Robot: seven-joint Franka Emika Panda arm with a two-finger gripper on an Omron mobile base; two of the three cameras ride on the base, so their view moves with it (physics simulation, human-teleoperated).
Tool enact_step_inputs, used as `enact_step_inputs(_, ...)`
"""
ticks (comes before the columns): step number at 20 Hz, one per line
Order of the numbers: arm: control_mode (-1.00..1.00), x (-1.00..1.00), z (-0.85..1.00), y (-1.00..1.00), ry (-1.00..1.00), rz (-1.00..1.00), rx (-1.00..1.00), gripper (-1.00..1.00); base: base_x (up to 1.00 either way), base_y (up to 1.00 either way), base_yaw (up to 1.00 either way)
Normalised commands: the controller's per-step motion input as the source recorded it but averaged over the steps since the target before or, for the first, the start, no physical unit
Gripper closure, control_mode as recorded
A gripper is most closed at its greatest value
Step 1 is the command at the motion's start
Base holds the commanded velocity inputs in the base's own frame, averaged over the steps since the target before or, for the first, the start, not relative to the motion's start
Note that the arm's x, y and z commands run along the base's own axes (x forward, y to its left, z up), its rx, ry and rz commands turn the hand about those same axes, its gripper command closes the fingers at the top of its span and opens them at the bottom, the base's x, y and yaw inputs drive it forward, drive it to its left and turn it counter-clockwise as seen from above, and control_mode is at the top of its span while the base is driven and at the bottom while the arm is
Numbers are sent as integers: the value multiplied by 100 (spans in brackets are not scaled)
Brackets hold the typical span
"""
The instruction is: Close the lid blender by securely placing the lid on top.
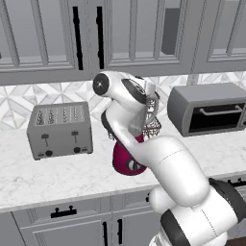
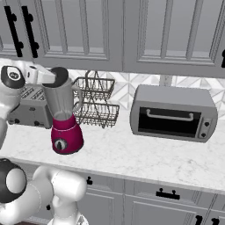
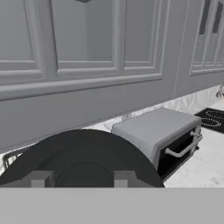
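Fingers (image 3: 120, 178) grip the lid (image 2: 60, 75) atop the blender (image 2: 65, 118) jar's mouth.

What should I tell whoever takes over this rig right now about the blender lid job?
Hand: shut on the low black round lid, holding it by its raised middle.
The magenta-based blender with the tall clear jar stands on the marble counter, in front of the wire basket.
Done: lid lifted and carried to the jar's mouth, at or just above it.
Left: seat it squarely, press down, release.
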Motion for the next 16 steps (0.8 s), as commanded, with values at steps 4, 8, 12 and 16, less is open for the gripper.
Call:
enact_step_inputs(4,-100,-20,-9,0,9,0,0,-100,0,0,0)
enact_step_inputs(8,-100,-16,-9,0,10,0,0,-100,0,0,0)
enact_step_inputs(12,-100,-31,-3,0,8,0,0,-100,0,0,0)
enact_step_inputs(16,-100,-50,0,0,8,0,0,-100,0,0,0)
